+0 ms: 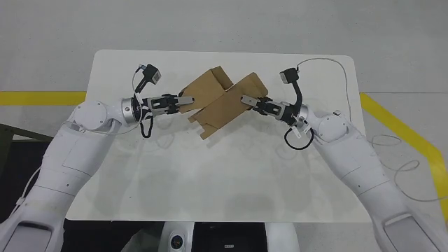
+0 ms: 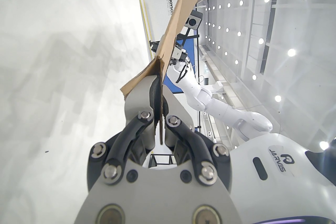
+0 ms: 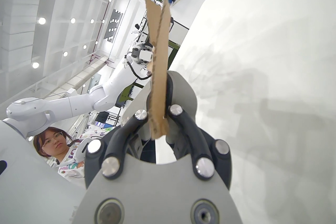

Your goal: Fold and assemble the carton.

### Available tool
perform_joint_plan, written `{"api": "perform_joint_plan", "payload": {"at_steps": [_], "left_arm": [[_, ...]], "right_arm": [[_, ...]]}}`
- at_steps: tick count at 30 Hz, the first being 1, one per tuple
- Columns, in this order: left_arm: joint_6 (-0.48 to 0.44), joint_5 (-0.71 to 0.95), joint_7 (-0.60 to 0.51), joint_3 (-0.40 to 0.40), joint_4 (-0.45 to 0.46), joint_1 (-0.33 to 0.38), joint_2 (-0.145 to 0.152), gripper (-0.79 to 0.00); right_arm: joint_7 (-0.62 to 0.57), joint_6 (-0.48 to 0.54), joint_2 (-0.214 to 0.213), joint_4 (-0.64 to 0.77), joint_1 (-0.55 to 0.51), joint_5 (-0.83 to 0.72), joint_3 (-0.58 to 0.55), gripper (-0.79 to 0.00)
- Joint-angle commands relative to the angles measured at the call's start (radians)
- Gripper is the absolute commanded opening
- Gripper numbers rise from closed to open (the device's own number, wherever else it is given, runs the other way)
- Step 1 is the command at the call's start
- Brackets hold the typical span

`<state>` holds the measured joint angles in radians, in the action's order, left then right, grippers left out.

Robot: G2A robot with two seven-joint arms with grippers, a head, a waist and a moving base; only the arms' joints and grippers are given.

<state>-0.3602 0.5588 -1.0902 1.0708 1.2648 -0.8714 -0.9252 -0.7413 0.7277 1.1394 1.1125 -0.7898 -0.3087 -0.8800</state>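
Left hand, top view: left hand (image 1: 187,101) pinches the left end of the carton (image 1: 220,101).
Right hand, top view: right hand (image 1: 245,99) pinches the right end.
Carton, top view: spans between both hands over the far middle of the table (image 1: 210,182), apparently lifted.
Left wrist view: left hand (image 2: 157,88) pressed together on one cardboard edge; carton (image 2: 176,25) runs away edge-on.
Right wrist view: right hand (image 3: 158,83) clamps doubled layers of carton (image 3: 157,38).
Progress: judged early; panels skewed and half-flat, no flaps tucked. Squaring up and closing remain.
Room: bare table all round; the far edge is nearest.
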Motion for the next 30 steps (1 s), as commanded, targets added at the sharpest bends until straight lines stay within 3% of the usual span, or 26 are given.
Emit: {"api": "perform_joint_plan", "payload": {"at_steps": [1, 10, 15, 19, 30], "left_arm": [[-0.003, -0.003, -0.007, 0.002, 0.003, 0.001, -0.001, -0.785], [-0.020, -0.039, -0.074, 0.005, 0.017, 0.010, -0.003, -0.785], [-0.028, -0.065, -0.105, -0.003, 0.025, 0.012, -0.006, -0.785], [-0.036, -0.085, -0.124, -0.008, 0.030, 0.015, -0.007, -0.785], [-0.056, -0.082, -0.188, -0.020, 0.046, 0.021, -0.013, -0.785]], "right_arm": [[0.000, -0.006, -0.003, -0.012, 0.001, 0.020, -0.013, 0.000], [-0.059, -0.011, -0.041, -0.010, -0.005, 0.083, -0.125, 0.000], [-0.198, 0.005, -0.051, 0.067, -0.007, -0.014, -0.142, 0.000], [-0.338, 0.011, -0.043, 0.103, 0.017, -0.140, -0.108, 0.000], [-0.418, -0.067, -0.012, 0.113, 0.100, -0.218, 0.062, 0.000]]}}
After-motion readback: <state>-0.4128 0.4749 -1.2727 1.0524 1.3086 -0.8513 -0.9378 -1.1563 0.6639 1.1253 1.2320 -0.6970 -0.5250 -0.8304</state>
